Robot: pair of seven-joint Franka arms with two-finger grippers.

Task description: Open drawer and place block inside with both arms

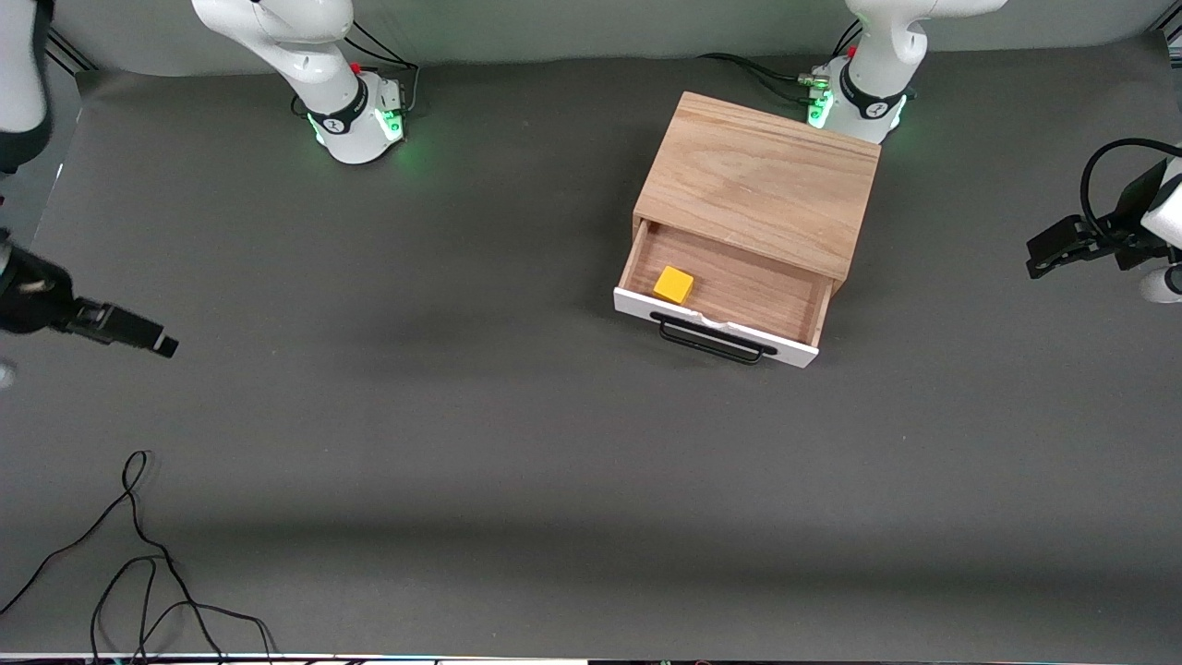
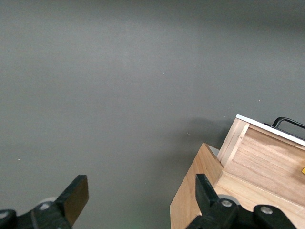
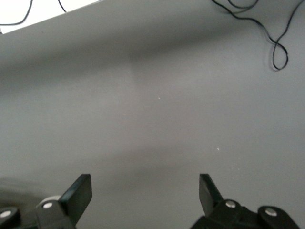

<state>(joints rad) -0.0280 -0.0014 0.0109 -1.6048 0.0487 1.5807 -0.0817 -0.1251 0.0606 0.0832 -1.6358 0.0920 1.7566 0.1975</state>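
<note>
While block (image 1: 673, 284) sits in drawer (image 1: 729, 294) | both tools apart, empty

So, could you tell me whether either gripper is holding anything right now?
Nothing is held: the left gripper and right gripper are open and empty; the block lies in the open drawer.

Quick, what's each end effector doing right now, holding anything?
Left end effector: open, empty, beside the cabinet.
Right end effector: open, empty, over bare table.
</note>
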